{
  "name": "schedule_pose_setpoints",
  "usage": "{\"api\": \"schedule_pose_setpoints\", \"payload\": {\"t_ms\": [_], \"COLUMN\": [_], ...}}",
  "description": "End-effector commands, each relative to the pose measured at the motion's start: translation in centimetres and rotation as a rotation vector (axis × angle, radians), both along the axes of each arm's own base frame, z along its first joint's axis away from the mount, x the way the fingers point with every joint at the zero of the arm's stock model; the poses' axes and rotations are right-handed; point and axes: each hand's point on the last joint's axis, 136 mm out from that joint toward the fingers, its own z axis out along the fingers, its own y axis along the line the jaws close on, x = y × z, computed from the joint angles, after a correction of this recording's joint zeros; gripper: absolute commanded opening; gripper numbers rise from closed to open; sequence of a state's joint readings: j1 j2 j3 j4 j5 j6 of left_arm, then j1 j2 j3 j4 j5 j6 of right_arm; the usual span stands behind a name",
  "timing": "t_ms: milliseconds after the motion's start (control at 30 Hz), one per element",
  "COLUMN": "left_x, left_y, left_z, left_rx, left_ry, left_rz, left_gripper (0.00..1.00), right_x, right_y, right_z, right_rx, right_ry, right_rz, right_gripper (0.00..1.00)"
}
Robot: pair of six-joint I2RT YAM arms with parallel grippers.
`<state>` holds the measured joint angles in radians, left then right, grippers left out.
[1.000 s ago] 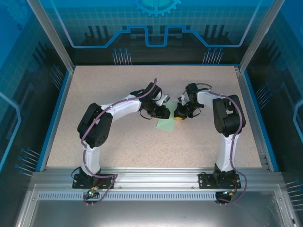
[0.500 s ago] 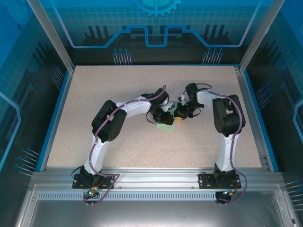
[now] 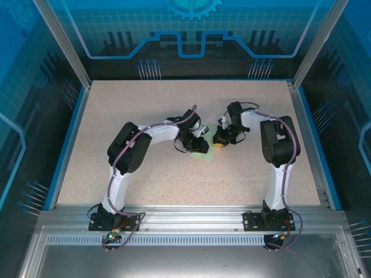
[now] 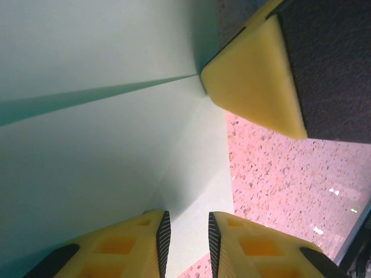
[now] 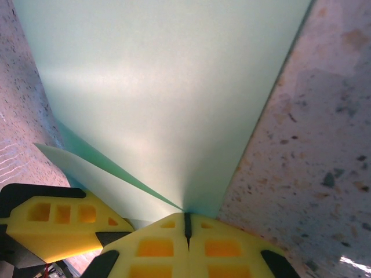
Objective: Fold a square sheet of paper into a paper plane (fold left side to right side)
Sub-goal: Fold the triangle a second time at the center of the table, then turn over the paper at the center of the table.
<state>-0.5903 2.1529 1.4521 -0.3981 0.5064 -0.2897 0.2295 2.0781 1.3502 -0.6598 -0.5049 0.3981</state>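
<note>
The square sheet of paper [image 3: 204, 154] is pale mint green and lies mid-table, largely covered by both grippers. In the left wrist view the sheet of paper [image 4: 104, 156] is doubled over, with one layer raised above the other along a shadowed line. My left gripper [image 4: 186, 217] is open, its fingers a narrow gap apart with paper showing between them. My right gripper [image 5: 186, 215] is shut on the sheet of paper [image 5: 168, 104] at the point where the two layers meet. The two grippers, left gripper [image 3: 197, 145] and right gripper [image 3: 219, 141], stand close together.
The speckled beige tabletop [image 3: 174, 179] is ringed by a blue rim [image 3: 68, 139] and transparent enclosure walls. Both arms bend inward toward the centre. The right gripper's yellow finger [image 4: 255, 75] sits close to the left one's view.
The left arm swung its elbow rightward and brought its gripper down over the paper, so less of the sheet shows from above. The right arm has stayed put.
</note>
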Motion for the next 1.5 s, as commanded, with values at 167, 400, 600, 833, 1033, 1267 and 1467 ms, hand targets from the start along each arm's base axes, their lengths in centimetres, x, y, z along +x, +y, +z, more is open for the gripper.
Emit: {"api": "schedule_pose_setpoints", "payload": {"t_ms": [167, 400, 600, 833, 1033, 1267, 1467], "left_x": [-2.1, -3.1, -3.6, -4.0, -2.9, 0.3, 1.9], "left_y": [2.2, 4.5, 6.8, 8.9, 9.4, 8.2, 5.2], "left_z": [-0.4, -0.9, -1.1, -0.5, 2.8, 4.9, 4.3], "left_rx": [-0.031, -0.036, -0.051, -0.072, -0.105, -0.139, -0.134], "left_ry": [0.089, 0.111, 0.13, 0.129, 0.048, -0.027, -0.019], "left_rz": [0.042, 0.086, 0.136, 0.177, 0.204, 0.22, 0.149], "left_gripper": [0.29, 0.29, 0.29, 0.3, 0.38, 0.48, 0.52], "right_x": [-1.0, -1.0, -1.1, -0.8, 1.9, 2.3, -0.8], "right_y": [-1.8, -1.8, -1.9, -1.3, -0.3, -4.7, -6.1], "right_z": [-2.6, -2.6, -2.7, -2.0, 3.1, 8.0, 6.9], "right_rx": [-0.092, -0.094, -0.098, -0.07, 0.023, -0.031, 0.007], "right_ry": [0.071, 0.075, 0.076, 0.05, -0.126, -0.32, -0.312], "right_rz": [-0.001, 0.0, 0.0, 0.004, -0.005, -0.094, -0.127], "right_gripper": [0.02, 0.02, 0.02, 0.02, 0.23, 0.69, 0.83]}}
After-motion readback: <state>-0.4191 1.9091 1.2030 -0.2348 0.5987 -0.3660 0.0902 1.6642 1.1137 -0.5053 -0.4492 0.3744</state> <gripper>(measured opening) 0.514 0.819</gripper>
